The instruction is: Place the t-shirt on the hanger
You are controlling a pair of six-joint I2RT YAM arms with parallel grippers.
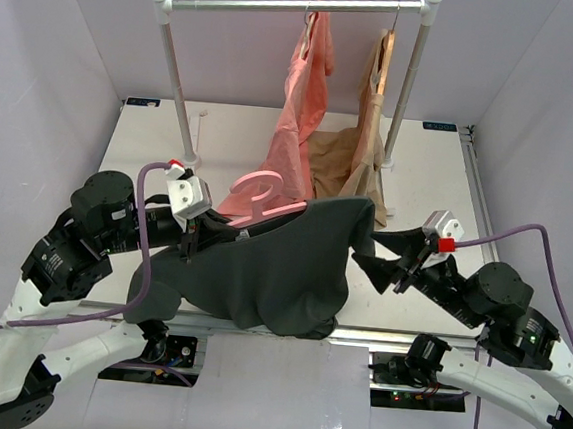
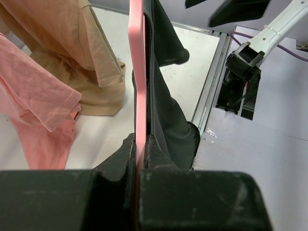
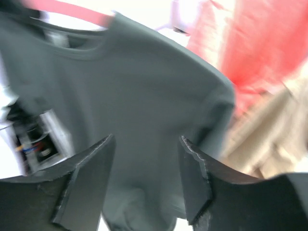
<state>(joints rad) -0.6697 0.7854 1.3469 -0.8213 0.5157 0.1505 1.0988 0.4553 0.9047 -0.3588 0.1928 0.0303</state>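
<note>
The t-shirt drapes over the hanger at mid-table, hem spilling past the 6 o'clock edge of the table. At the shirt's 9 o'clock the left gripper pinches the hanger's arm; at 3 o'clock the right gripper stands wide, holding nothing.

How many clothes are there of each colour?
Pink garment: 1
Tan garment: 1
Dark grey t-shirt: 1
Total: 3
</note>
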